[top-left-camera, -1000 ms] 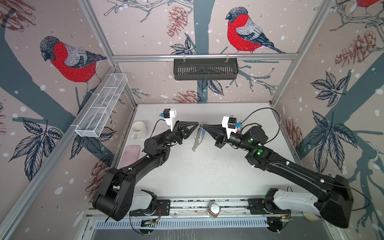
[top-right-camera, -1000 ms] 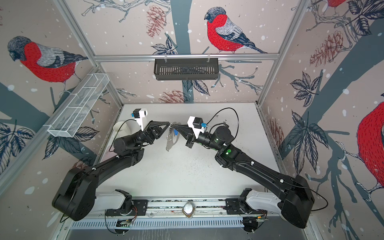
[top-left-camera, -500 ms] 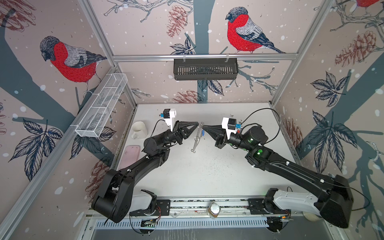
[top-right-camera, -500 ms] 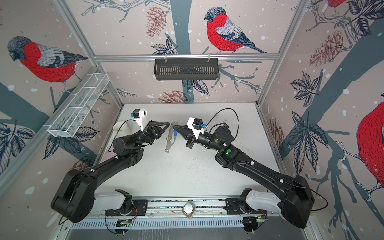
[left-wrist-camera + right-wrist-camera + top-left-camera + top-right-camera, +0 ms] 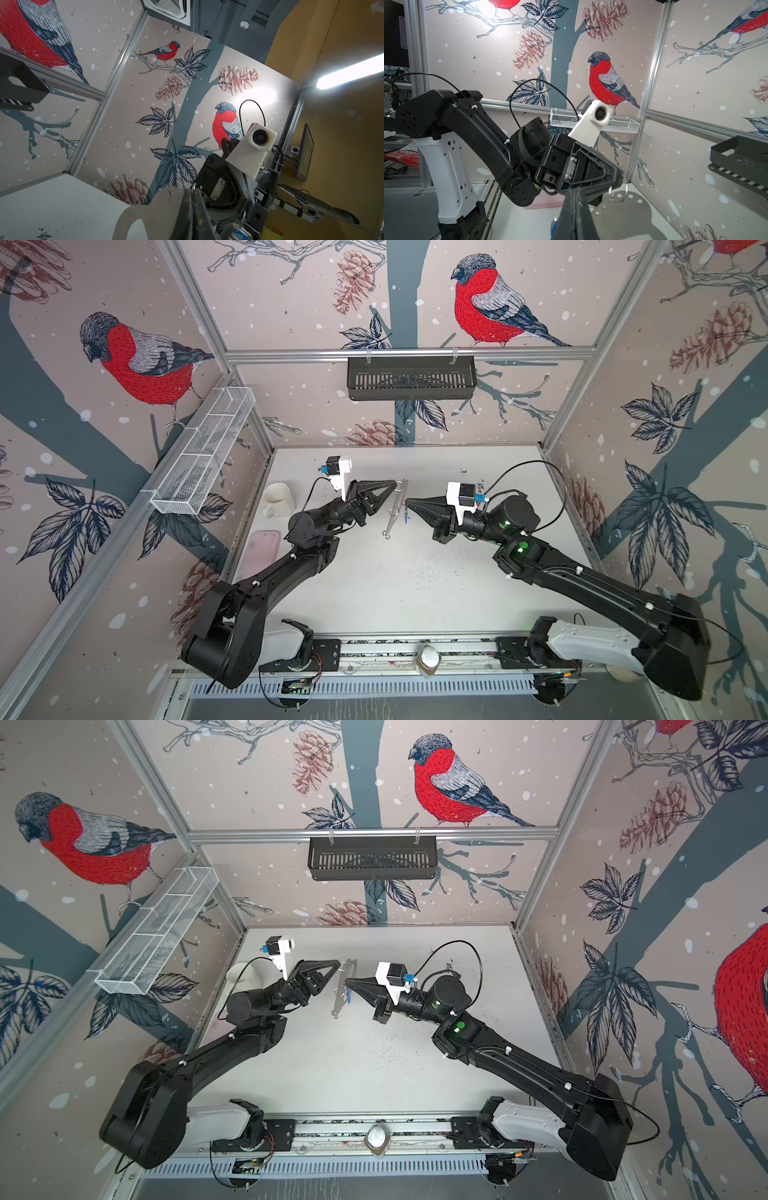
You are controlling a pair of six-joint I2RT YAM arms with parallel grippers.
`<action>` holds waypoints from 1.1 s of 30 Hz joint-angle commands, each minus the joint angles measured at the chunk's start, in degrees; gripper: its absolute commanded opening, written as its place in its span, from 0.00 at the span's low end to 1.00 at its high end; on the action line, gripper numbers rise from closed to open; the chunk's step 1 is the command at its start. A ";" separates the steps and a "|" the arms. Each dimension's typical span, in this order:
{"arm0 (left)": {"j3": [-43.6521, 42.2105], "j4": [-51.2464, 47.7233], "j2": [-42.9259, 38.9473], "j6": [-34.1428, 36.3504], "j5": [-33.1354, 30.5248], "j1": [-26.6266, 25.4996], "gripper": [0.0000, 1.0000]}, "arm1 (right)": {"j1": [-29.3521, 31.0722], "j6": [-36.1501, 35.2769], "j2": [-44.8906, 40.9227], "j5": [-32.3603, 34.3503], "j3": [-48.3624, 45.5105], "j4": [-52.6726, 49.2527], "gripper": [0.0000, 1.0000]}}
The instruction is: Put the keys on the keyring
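Now, two black arms meet nose to nose above the white table [image 5: 395, 585] in both top views. At the table's ten o'clock stands a white mug [image 5: 277, 499], and a pink flat case [image 5: 262, 549] lies at nine o'clock along the left edge.

The left end effector [image 5: 392, 485] points toward three o'clock with its jaws fully closed at the upper end of the keyring [image 5: 394, 510], which it appears to pinch there. The grey plate stands edge-on and tilted between the arms, its lower end toward seven o'clock. That end hangs well clear of the table. The left wrist view shows the plate's flat face and curved handle slot beside the closed fingers [image 5: 187, 218].

Just right of the plate, the right end effector [image 5: 408, 502] points toward nine o'clock, its jaws likewise pressed together. The keys [image 5: 406, 515], marked by a blue tag, hang at six o'clock from its tip, apparently gripped there. In the right wrist view a silver loop [image 5: 618, 193] dangles at the plate's edge.
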 commanded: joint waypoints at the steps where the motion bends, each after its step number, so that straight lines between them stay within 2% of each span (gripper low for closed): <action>1: -0.03 1.14 -0.39 0.37 -0.70 0.05 0.00 | -0.10 0.68 -0.19 -1.02 0.00 2.40 0.00; 11: 0.06 3.84 -0.22 -0.93 1.37 0.09 0.00 | -1.24 2.78 -0.02 7.40 0.67 1.22 0.00; 19: 0.23 7.29 0.57 -2.97 1.99 -0.03 0.00 | -1.51 3.22 0.84 10.29 1.12 0.87 0.00; 33: 0.45 9.10 1.45 -4.17 2.23 -0.04 0.00 | -1.51 4.31 2.61 6.15 2.64 1.79 0.00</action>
